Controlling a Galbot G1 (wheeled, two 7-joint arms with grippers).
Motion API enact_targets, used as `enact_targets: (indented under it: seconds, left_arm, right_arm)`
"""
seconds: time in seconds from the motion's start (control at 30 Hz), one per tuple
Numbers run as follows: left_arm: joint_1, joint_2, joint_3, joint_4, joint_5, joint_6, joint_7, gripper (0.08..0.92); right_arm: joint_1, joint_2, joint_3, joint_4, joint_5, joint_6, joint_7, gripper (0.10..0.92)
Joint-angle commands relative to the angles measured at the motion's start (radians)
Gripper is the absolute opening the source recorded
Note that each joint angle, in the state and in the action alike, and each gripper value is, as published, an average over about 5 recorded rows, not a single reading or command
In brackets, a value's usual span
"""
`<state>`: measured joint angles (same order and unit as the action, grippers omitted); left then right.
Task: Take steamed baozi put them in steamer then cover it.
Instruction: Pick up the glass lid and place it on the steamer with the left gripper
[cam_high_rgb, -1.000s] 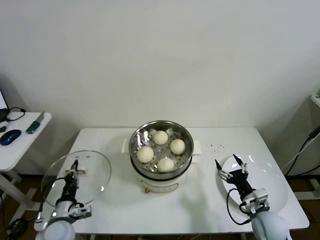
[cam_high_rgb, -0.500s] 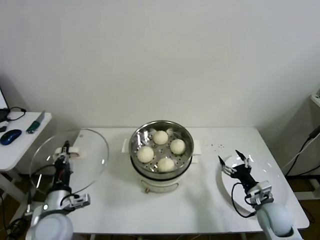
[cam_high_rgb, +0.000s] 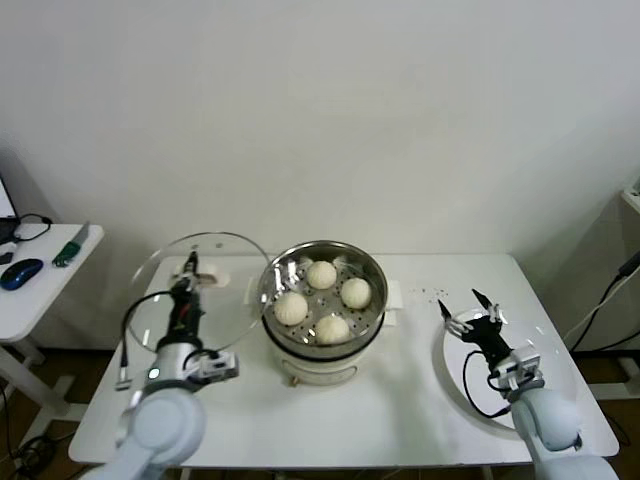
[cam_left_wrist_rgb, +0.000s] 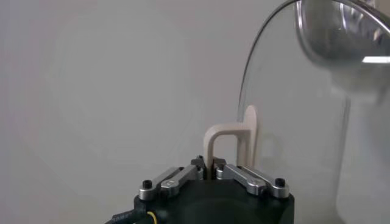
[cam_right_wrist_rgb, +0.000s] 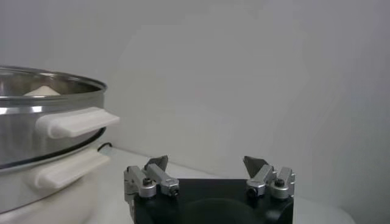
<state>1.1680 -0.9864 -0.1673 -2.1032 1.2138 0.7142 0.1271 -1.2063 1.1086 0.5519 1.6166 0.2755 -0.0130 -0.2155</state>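
At the lower left of the head view, the left gripper (cam_high_rgb: 186, 283) is clamping its jaws together on the pale handle (cam_left_wrist_rgb: 226, 141) of the cover (cam_high_rgb: 200, 290), holding the glass disc up off the table (cam_high_rgb: 400, 400) with its right rim just beside the steamer's left edge. In the left wrist view the fingers (cam_left_wrist_rgb: 177, 179) are pinching the base of that handle, and the cover (cam_left_wrist_rgb: 292, 128) is filling the right half of the frame.

At the lower right, the right gripper (cam_high_rgb: 475, 308) is hovering over the left rim of a white plate (cam_high_rgb: 540, 395), jaws standing apart and gripping nothing; the right wrist view is showing the two fingertips (cam_right_wrist_rgb: 157, 163) well separated, with the steamer (cam_right_wrist_rgb: 42, 128) and its white side handles at the frame's left edge.

In the centre of the head view, the steamer (cam_high_rgb: 372, 310) is sitting uncovered on its white base, with the four steamed baozi (cam_high_rgb: 321, 274) lying inside on the perforated bottom, apart from one another.

Farther off, at the left edge, a side table (cam_high_rgb: 40, 295) is carrying a blue mouse (cam_high_rgb: 20, 273).
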Motion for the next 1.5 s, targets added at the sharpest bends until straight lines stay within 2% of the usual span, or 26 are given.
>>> enact_targets:
  seconds: [0.03, 0.33, 0.6, 1.03, 1.5]
  left_arm:
    - [-0.341, -0.237, 0.328, 0.144, 0.16, 0.071, 0.186, 0.15]
    - [-0.351, -0.437, 0.386, 0.232, 0.245, 0.071, 0.212, 0.15]
    - [-0.349, -0.514, 0.389, 0.32, 0.254, 0.071, 0.191, 0.15]
    - [-0.329, -0.48, 0.377, 0.369, 0.334, 0.071, 0.229, 0.15]
    - [-0.324, -0.466, 0.365, 0.391, 0.339, 0.071, 0.22, 0.15]
  right_arm:
    - [0.032, -0.01, 0.002, -0.027, -0.009, 0.001, 0.004, 0.823]
    - [0.013, -0.01, 0.033, -0.036, -0.024, 0.01, 0.004, 0.823]
    - [-0.014, -0.002, 0.061, -0.029, -0.03, 0.017, 0.0, 0.823]
    - [0.003, 0.011, 0.056, -0.042, -0.046, 0.023, -0.003, 0.823]
    - [0.006, 0.028, 0.051, -0.042, -0.059, 0.026, -0.005, 0.823]
